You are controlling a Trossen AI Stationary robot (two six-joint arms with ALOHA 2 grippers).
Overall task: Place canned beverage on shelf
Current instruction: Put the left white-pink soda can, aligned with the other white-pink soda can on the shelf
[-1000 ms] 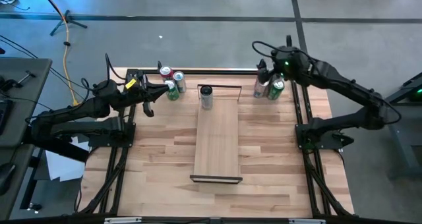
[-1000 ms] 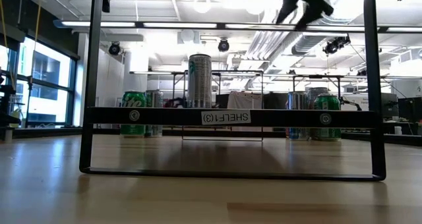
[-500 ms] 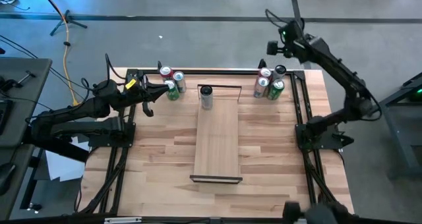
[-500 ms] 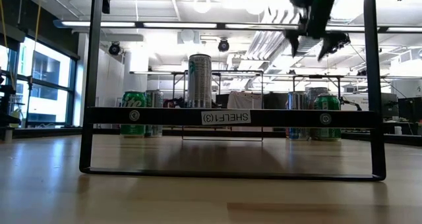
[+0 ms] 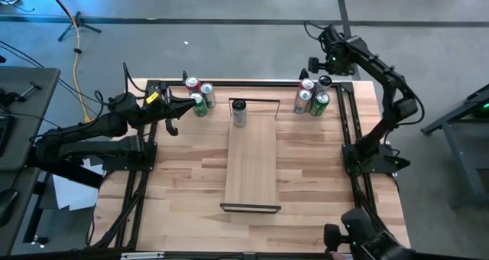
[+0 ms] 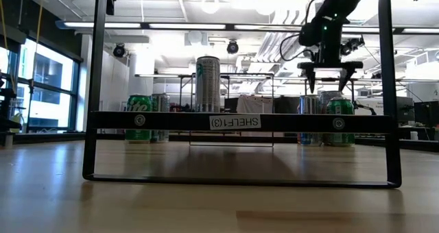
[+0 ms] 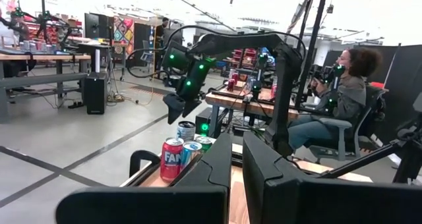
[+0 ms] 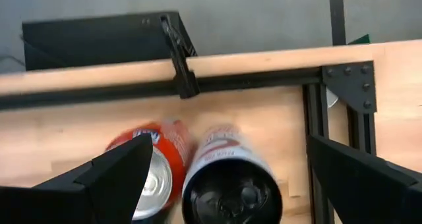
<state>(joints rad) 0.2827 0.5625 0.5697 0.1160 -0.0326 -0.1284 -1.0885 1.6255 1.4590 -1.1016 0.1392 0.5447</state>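
Note:
The shelf (image 5: 250,164) lies along the middle of the table; its dark end frame (image 6: 233,121) shows in the low view. A tall can (image 5: 239,112) stands on its far end (image 6: 208,83). My right gripper (image 5: 324,63) hangs open, pointing down, above several cans (image 5: 312,95) standing at the far right; in its wrist view (image 8: 229,145) a red can (image 8: 153,168) and a black-topped can (image 8: 231,184) lie below the spread fingers. My left gripper (image 5: 183,102) is shut and waits beside three cans (image 5: 199,95) at the far left.
The table's dark frame rails (image 5: 348,122) run close beside the right can group. A person (image 7: 343,99) sits in the room beyond the table. Bare tabletop (image 5: 183,176) lies on both sides of the shelf.
My right gripper has swung out past the table's far edge and come back, and in the low view it has come down toward the far-right cans, fingers spread and pointing down. The cans and the shelf have not moved.

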